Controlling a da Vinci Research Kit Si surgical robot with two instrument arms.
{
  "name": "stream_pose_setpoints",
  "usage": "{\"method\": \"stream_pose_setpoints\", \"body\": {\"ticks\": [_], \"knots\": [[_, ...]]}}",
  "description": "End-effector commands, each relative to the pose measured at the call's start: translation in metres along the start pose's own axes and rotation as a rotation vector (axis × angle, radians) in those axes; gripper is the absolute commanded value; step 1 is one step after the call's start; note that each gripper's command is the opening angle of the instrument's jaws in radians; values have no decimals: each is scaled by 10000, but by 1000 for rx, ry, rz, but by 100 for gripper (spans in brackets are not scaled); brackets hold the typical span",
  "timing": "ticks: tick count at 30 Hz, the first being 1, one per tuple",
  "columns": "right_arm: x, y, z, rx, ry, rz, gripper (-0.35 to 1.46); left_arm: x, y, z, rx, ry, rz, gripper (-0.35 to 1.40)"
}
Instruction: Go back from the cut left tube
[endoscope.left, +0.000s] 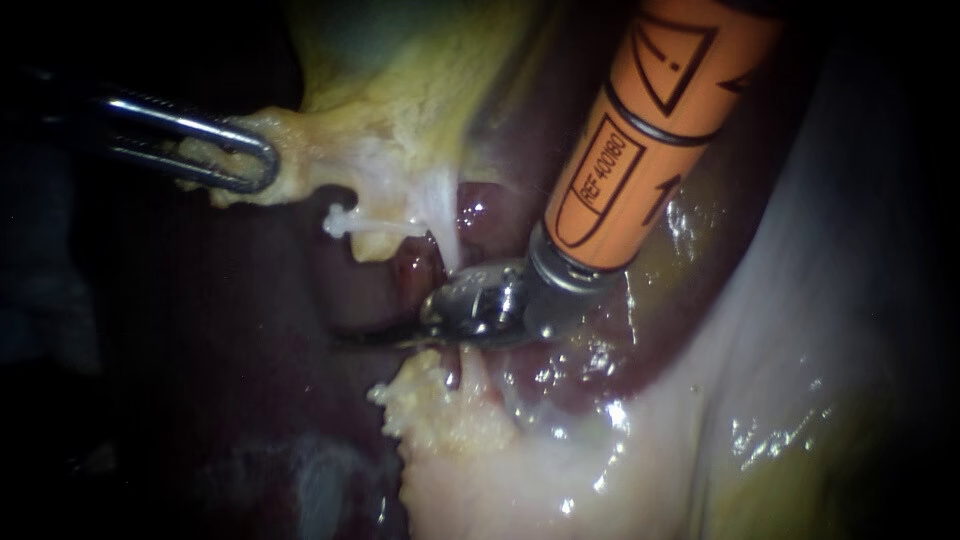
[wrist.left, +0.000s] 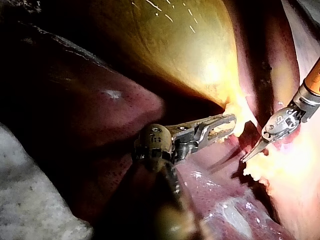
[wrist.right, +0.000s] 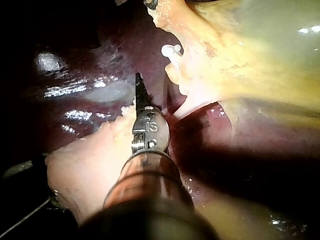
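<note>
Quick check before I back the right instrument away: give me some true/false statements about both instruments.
1. The left instrument has its pincer shut on yellowish tissue. True.
2. The right instrument has its pincer wide open around a tube. False: its pincer lies shut and holds nothing.
3. The right instrument's orange shaft comes in from the upper right of the endoscope view. True.
4. The two instruments touch each other. False: they are apart, with tissue between them.
</note>
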Motion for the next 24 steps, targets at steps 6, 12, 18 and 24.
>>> {"method": "stream_pose_setpoints", "body": {"ticks": [6,12,18,24], "knots": [[-1,-1,-2,5,7,-27,-35,-1,-1,1,0,0,1,-35],[-1,-2,1,34,42,-39,82,-1,-2,1,-1,0,1,-35],[1,-4,4,55,59,-52,111,0,-2,1,-1,0,1,-35],[2,-12,-2,27,69,-100,128,-1,-4,0,-1,-1,1,-35]]}}
